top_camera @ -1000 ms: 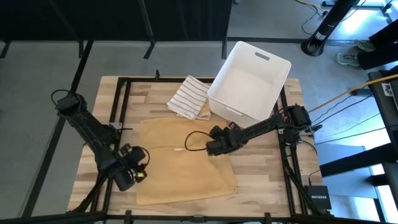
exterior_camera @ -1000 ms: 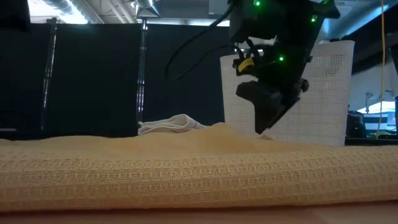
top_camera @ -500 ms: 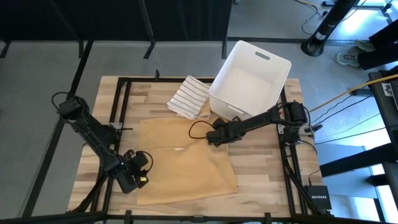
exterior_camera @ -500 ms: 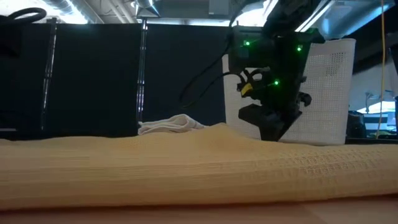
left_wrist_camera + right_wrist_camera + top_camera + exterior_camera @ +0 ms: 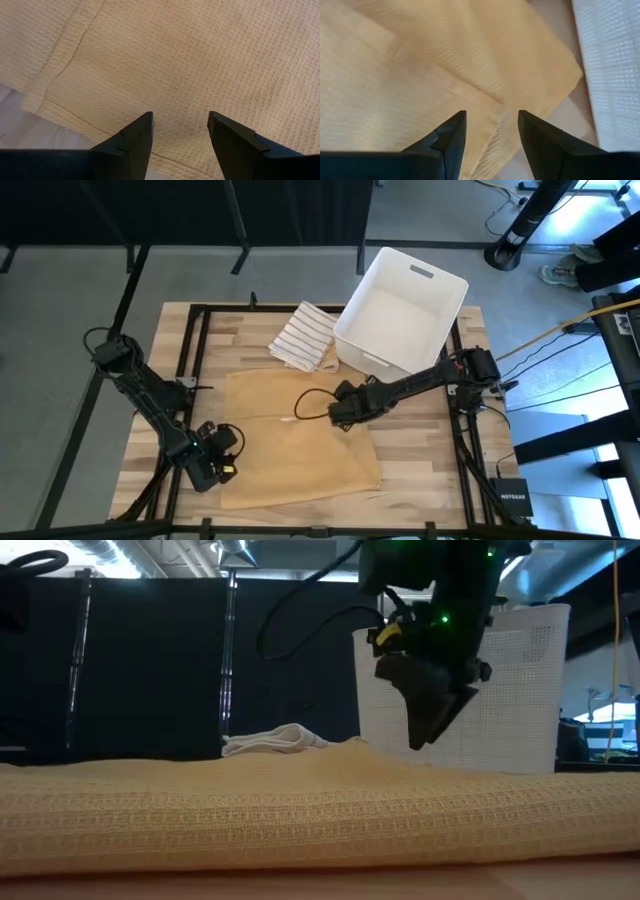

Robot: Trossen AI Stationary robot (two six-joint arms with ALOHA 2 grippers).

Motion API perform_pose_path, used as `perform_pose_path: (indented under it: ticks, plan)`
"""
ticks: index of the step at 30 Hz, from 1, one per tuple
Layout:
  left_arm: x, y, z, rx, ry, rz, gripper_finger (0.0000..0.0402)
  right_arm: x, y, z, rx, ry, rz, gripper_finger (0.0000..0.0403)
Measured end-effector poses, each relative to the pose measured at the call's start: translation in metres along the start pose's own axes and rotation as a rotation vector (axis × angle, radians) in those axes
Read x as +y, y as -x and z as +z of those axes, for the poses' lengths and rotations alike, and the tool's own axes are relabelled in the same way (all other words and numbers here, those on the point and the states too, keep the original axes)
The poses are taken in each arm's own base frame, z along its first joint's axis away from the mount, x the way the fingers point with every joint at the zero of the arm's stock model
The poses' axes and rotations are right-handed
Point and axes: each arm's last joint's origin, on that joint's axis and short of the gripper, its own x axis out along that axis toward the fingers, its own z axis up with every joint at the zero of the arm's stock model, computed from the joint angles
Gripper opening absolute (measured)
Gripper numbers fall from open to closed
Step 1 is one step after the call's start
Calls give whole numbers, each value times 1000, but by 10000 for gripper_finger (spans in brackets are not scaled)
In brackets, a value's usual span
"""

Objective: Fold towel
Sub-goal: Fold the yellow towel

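A yellow towel [image 5: 295, 438] is spread flat in the middle of the wooden table [image 5: 420, 460], near a striped cloth [image 5: 304, 337] and a white bin [image 5: 402, 307]. The left gripper [image 5: 222, 463] is held over the towel's near left corner, its fingers apart and empty. The right gripper [image 5: 337, 410] is held over the far right part of the towel, fingers apart too, with nothing gripped.

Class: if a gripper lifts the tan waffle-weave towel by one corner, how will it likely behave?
The tan towel would probably drape limply: it lies flat with soft folds. Its waffle texture suggests decent grip, unlikely to slip. It looks light, though doubled layers may drag along the table.
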Motion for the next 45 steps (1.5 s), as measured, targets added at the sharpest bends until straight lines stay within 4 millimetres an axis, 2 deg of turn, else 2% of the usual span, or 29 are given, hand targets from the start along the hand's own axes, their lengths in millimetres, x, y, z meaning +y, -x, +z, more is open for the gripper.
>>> perform_pose_path:
  ticks: [10, 13, 31, 34, 38, 41, 45]
  plan:
    - [0, 0, 0, -3, 0, -1, 182, -7, -30, -15, -3, -78, 21, 181]
    - [0, 0, 0, -3, -1, 0, 182, -6, -29, -14, -17, -82, 37, 177]
    - [0, 0, 1, -13, -9, 3, 182, 6, -13, -4, -38, 18, 96, 33]
    - [0, -1, 3, -13, -37, 7, 182, 11, -9, -10, -59, 69, 92, 8]
    - [1, -2, 7, 3, -58, 23, 182, 25, 3, -30, -92, 112, 95, 11]
    - [4, 3, 14, 24, -68, 102, 182, 33, 12, -48, -102, 139, 80, 5]
    - [8, 20, 27, 32, -39, 268, 182, 44, 22, -68, -137, 129, 88, 4]
